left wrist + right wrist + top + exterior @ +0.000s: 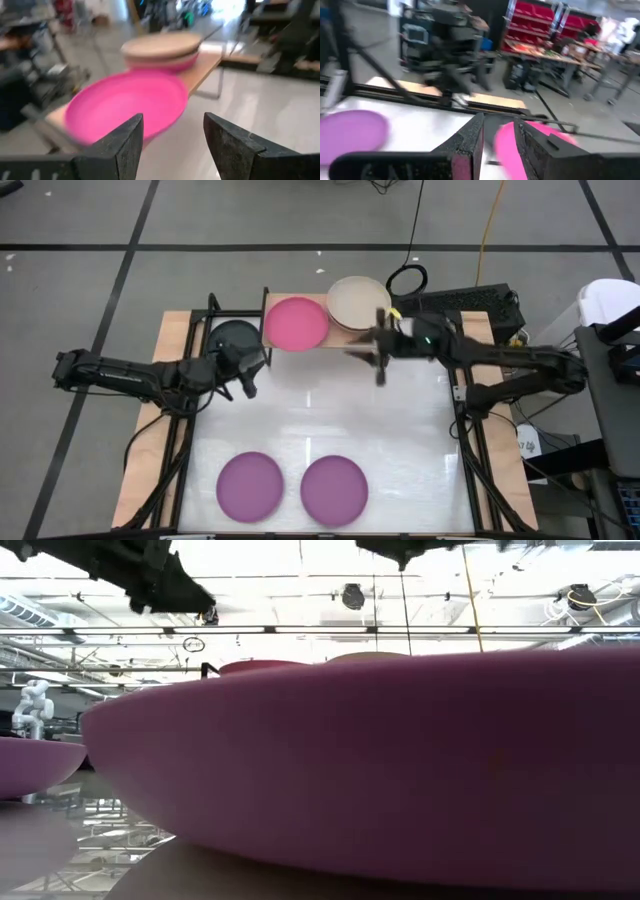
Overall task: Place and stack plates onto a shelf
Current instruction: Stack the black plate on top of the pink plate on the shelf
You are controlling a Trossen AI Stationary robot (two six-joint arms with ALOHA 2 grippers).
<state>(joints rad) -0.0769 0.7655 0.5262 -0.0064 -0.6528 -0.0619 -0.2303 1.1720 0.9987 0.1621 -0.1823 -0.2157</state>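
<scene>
The shelf [335, 338] stands at the table's far edge. On its wood top lie a single magenta plate [295, 323] [127, 107] and a stack topped by a beige plate [358, 302] [160, 46] with a magenta one under it. A black plate [235, 337] lies by the shelf's left end. Two purple plates [249, 486] [334, 490] rest flat near the table's near edge. My left gripper [247, 385] [172, 120] is open, just near of the black plate, facing the magenta plate. My right gripper [380, 365] [497, 120] hangs open with a narrow gap, just near of the stack.
The white table top [330, 415] lies bare between the shelf and the purple plates. A black frame [212, 315] stands at the far left corner, and cables and a black box [470, 305] sit beyond the far right corner. In the low view one purple plate [400, 770] fills the picture.
</scene>
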